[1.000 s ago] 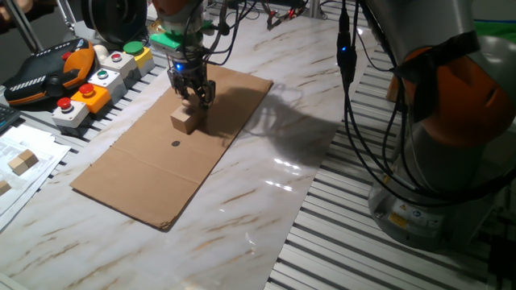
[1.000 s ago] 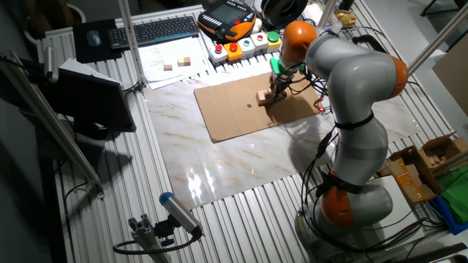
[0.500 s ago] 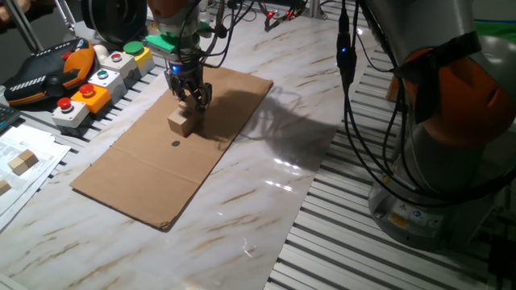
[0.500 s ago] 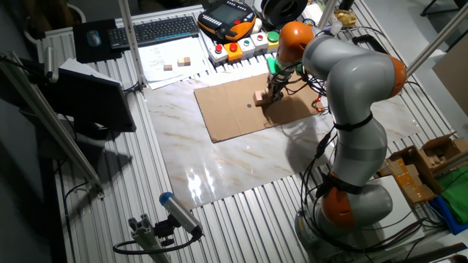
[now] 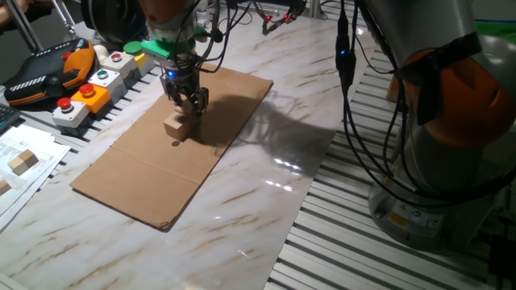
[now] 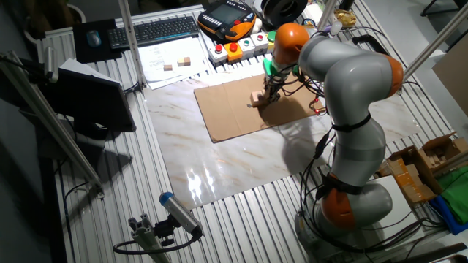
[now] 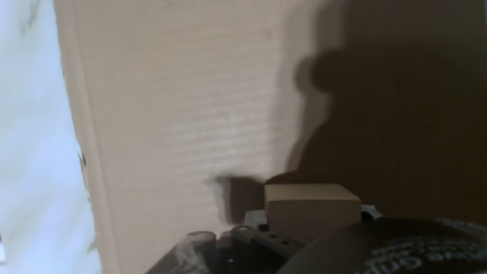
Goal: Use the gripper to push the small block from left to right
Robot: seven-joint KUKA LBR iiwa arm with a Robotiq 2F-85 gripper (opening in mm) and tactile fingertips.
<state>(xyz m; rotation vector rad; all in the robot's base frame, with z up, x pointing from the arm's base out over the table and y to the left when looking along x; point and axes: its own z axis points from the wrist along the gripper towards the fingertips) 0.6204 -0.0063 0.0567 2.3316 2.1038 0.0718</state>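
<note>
Your gripper (image 5: 187, 102) sits lower-left in one fixed view of where it was a second ago, and the small wooden block (image 5: 176, 127) has travelled with it along the cardboard sheet (image 5: 153, 173). The block now sits between the fingertips, apparently held by them, close to the small dark dot (image 5: 176, 144) on the cardboard that lies just beyond it. In the other fixed view the gripper (image 6: 268, 95) and block (image 6: 256, 98) have likewise shifted together toward the sheet's middle.

From the hand view, you see the block (image 7: 312, 210) between the fingers, square-on, with bare cardboard (image 7: 175, 99) stretching beyond it. The short dark fingers look partly open and closed on the block; the block is being pushed along.

So the push is under way and contact seems good. Judging by the room left on the sheet ahead of the gripper, you can keep driving the same line; watch that the block does not slip out from between the narrow fingertips.
</note>
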